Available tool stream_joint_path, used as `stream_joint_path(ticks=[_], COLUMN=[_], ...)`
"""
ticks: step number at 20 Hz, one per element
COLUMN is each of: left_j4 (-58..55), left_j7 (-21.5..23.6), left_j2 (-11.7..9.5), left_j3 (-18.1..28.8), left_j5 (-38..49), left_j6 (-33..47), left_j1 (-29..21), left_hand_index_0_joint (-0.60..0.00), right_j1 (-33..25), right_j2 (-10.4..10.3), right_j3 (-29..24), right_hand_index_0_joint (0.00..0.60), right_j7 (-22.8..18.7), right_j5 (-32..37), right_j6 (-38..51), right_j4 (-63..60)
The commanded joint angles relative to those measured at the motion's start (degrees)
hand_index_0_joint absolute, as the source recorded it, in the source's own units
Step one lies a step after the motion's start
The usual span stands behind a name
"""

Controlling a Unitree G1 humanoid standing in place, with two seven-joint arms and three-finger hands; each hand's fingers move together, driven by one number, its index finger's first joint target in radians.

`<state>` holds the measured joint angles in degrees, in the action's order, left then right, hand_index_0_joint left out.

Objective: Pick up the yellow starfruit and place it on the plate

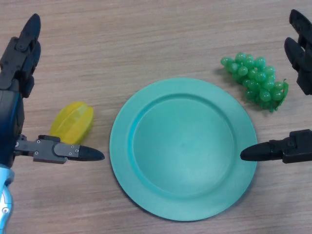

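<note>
A wooden counter (146, 39) is seen from above, and nearest the camera a round teal plate (183, 148) is laid flat upon it, its near rim reaching almost to the lower edge of the view. At the plate's left edge the thumb of the left hand (19, 63) is extended, its black tip stopped just short of the rim, while the fingers of that hand are held straight and spread far apart from the thumb, pointing away up the left side. Between that thumb and those fingers the yellow starfruit (73, 122) is found lying on the counter, just left of the plate and apart from it, with nothing closed round it. On the opposite side the right hand (292, 146) is shown widely opened as well: its thumb tip is placed over the plate's right rim, and its fingers are kept straight at the upper right corner. Farther off, beyond the plate's upper right rim, a bunch of green grapes (256, 80) is set on the counter, just beside the right hand's fingers.
</note>
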<state>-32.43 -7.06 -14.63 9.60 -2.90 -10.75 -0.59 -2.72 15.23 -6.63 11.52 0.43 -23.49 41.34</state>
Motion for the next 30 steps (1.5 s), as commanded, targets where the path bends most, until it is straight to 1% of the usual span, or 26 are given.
stream_joint_path(ticks=[1,5,9,11,14,18,20,21,26,30], left_j4=[-3.5,-3.75,-2.18,-1.7,-0.24,5.63,9.92,12.06,20.51,25.91], left_j7=[1.01,1.08,1.26,0.06,-0.51,0.24,1.87,1.54,2.25,3.78], left_j2=[-1.67,-1.93,-2.23,-2.42,-3.12,-4.67,-5.34,-5.57,-5.68,-5.36], left_j3=[5.26,6.55,6.54,6.97,7.45,7.46,6.31,6.23,5.24,4.36], left_j5=[1.78,3.18,1.65,3.2,4.29,2.54,-0.86,-1.67,-2.78,-2.64], left_j6=[8.37,8.1,9.95,10.43,11.08,12.95,14.33,13.83,15.04,16.35], left_j1=[-0.4,-0.49,-0.63,-0.6,-1.53,-3.79,-5.21,-5.2,-5.19,-4.62], left_hand_index_0_joint=[0.0,0.0,0.0,0.0,0.0,0.0,0.0,0.0,0.0,0.0], right_j1=[-1.75,-1.98,-1.8,-1.75,-1.01,-1.86,-1.92,-1.84,-2.76,-3.11], right_j2=[0.76,0.75,0.73,0.57,0.26,0.6,0.35,0.42,0.8,0.51], right_j3=[-1.29,-1.2,-1.65,-0.65,-0.28,-0.3,-0.55,-0.77,-0.38,0.11], right_hand_index_0_joint=[0.0,0.0,0.0,0.0,0.0,0.0,0.0,0.0,0.0,0.0], right_j7=[-0.37,-0.22,-0.23,-0.54,0.77,1.37,0.74,0.51,1.07,0.55], right_j5=[0.66,-0.21,-0.05,-1.01,-0.28,-0.9,-0.11,0.4,0.75,1.1], right_j6=[5.89,6.65,7.13,7.34,6.15,6.57,7.67,7.58,5.11,6.52], right_j4=[3.89,2.78,2.18,1.43,1.86,1.55,0.64,0.7,1.31,0.1])
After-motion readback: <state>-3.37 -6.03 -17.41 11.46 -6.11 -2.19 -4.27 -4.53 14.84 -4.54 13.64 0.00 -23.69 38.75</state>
